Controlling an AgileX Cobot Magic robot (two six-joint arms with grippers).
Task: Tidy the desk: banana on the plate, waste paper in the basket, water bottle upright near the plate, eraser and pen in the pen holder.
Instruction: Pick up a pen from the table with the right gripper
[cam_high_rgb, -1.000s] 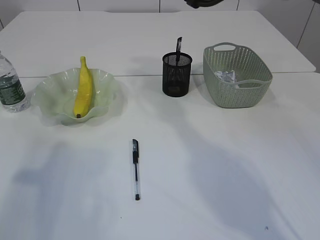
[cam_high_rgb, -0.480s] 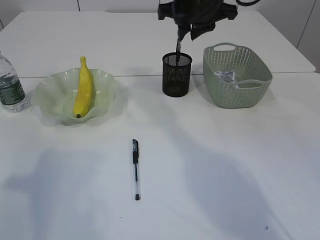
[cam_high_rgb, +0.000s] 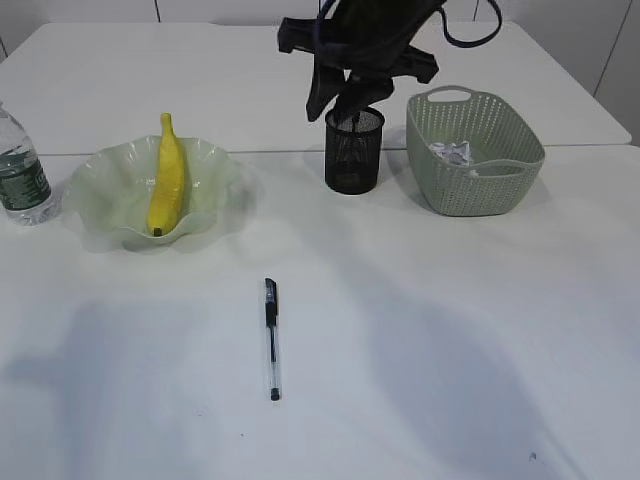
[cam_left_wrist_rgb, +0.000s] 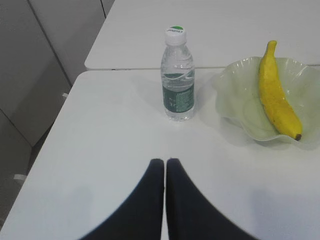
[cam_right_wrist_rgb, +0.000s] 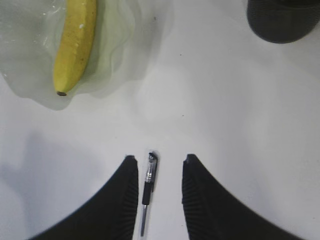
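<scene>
my right fingers (cam_right_wrist_rgb: 157, 172) spread, empty, framing the pen (cam_right_wrist_rgb: 148, 190) flat on the tabletop (cam_high_rgb: 450, 350); it could roll or skid if one finger touches first. left fingers (cam_left_wrist_rgb: 165, 167) pressed together, empty. banana (cam_high_rgb: 166, 180) in plate (cam_high_rgb: 100, 170), bottle (cam_high_rgb: 20, 175) upright beside it. holder (cam_high_rgb: 352, 150) contents unclear. paper (cam_high_rgb: 452, 153) in basket (cam_high_rgb: 480, 190). eraser not visible.

Wide bare desk (cam_high_rgb: 450, 340) surrounds the pen (cam_high_rgb: 271, 337) at lower centre, open on every side. Across the upper frame, plate (cam_high_rgb: 105, 175), pen holder (cam_high_rgb: 353, 155) and basket (cam_high_rgb: 480, 185) stand apart; a dark arm (cam_high_rgb: 360, 50) hangs over the holder
</scene>
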